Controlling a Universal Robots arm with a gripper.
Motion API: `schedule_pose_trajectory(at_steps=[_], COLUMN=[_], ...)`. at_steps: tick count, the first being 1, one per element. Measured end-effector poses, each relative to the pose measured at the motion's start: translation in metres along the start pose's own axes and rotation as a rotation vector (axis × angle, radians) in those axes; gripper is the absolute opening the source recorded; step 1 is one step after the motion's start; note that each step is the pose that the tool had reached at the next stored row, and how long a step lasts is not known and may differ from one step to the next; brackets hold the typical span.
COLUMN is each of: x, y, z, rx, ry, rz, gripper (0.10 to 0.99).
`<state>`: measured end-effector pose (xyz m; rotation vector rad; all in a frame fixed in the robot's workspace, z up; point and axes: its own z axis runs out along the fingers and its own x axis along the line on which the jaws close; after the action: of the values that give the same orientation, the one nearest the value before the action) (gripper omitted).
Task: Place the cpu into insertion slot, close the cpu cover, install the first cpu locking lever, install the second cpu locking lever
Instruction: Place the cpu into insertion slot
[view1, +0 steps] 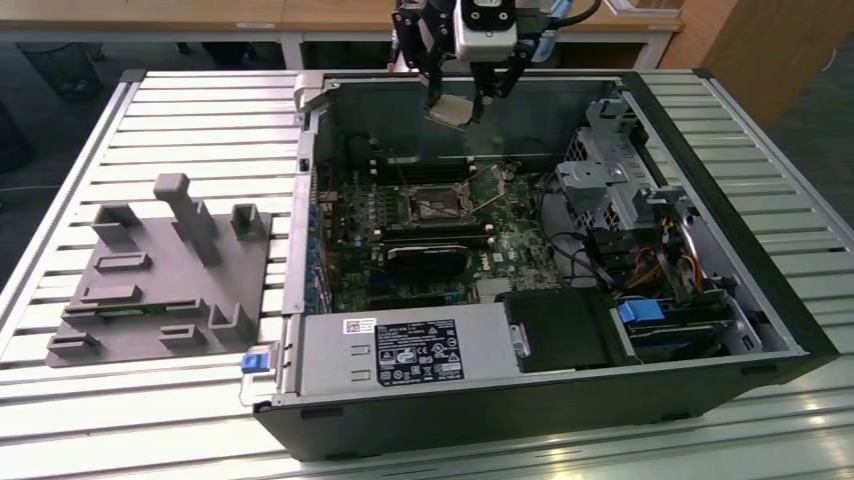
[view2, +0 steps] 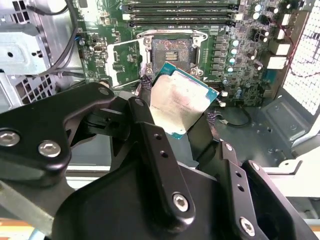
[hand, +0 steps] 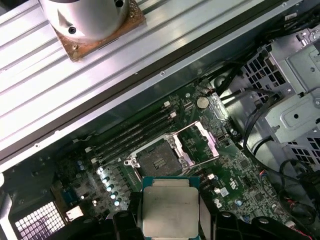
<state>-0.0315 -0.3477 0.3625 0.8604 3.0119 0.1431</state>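
1. You are working in a robotics lab or test workshop, not a home or a shop.
2. Your tabletop (view1: 187, 130) is ribbed silver aluminium profile with open slots. In the first wrist view, a round silver arm base (hand: 85, 17) sits on a rust-brown square plate (hand: 75, 50) on that same surface.
3. A black metal desktop computer case (view1: 534, 420) lies open on its side, its green circuit board (hand: 240, 170) bared.
4. Beside it on the exterior view's left stands a grey plastic fixture plate (view1: 147, 290) with upright posts.
5. Above the case, the black gripper (view1: 458, 100) has its jaws clamped on the cpu (view2: 181, 102), a small flat square chip with a silvery-beige top.
6. Behind you can see pale wooden desks (view1: 160, 10) and a dark mesh bin (view1: 60, 60).
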Motion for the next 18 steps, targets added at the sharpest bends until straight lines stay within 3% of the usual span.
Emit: schedule_pose_trajectory(at_steps=[18], x=[0.0000], y=[0.0000], z=[0.0002], rx=[-0.002], ry=[-0.0117], rz=[0.129], gripper=[0.541])
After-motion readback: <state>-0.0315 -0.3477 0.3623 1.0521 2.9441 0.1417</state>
